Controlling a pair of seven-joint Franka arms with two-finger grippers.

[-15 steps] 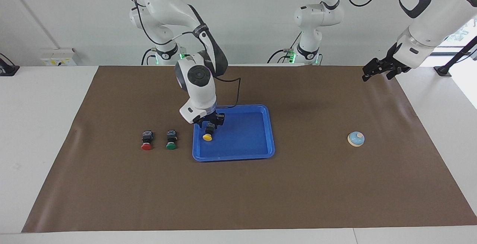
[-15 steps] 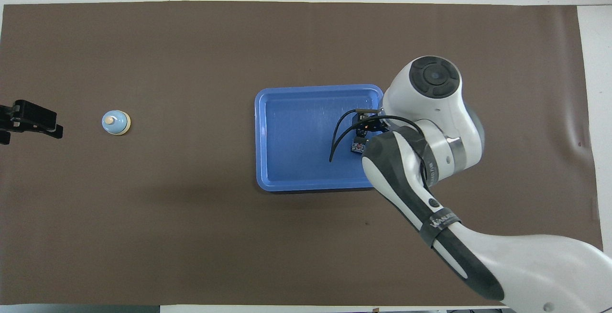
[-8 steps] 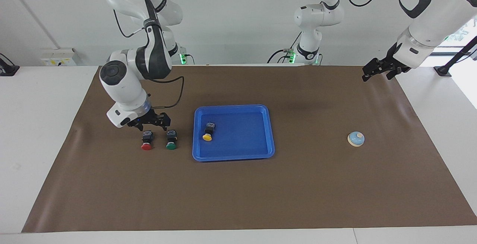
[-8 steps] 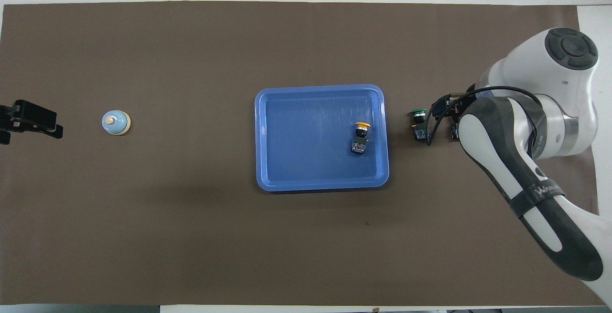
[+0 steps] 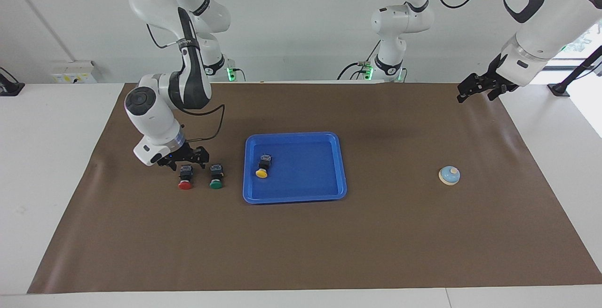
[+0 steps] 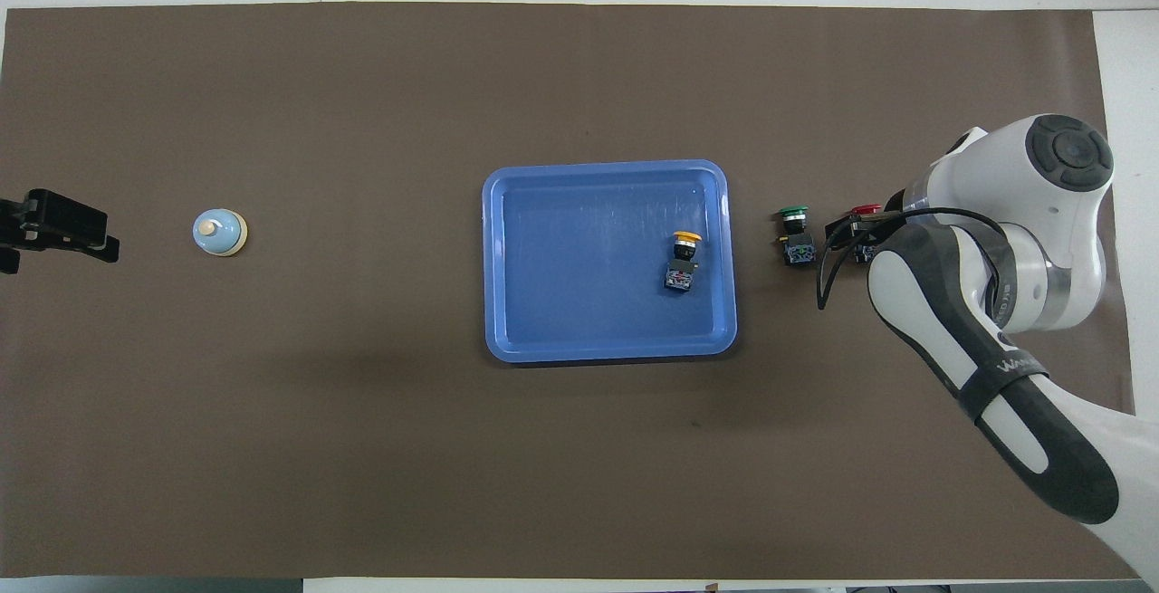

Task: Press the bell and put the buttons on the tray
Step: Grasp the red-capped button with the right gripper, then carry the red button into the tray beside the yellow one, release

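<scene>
The tray [image 5: 329, 190] holds only the yellow button [image 5: 263, 167]; red button [image 5: 185, 177] and green button [image 5: 216, 176] sit beside the tray. Right gripper [image 5: 184, 157] hovers over the red button, jaws spread; left gripper [image 5: 479, 87], well apart from the tray, waits with jaws spread.

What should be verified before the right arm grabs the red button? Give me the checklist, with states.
1. Right gripper open: ok.
2. Right gripper over red button: ok, above its body end.
3. Green button apart from red: ok, close beside it.
4. Yellow button inside tray: ok.
5. Free tray floor for the next button: ok.
6. Left gripper waiting away from the bell: ok.
</scene>
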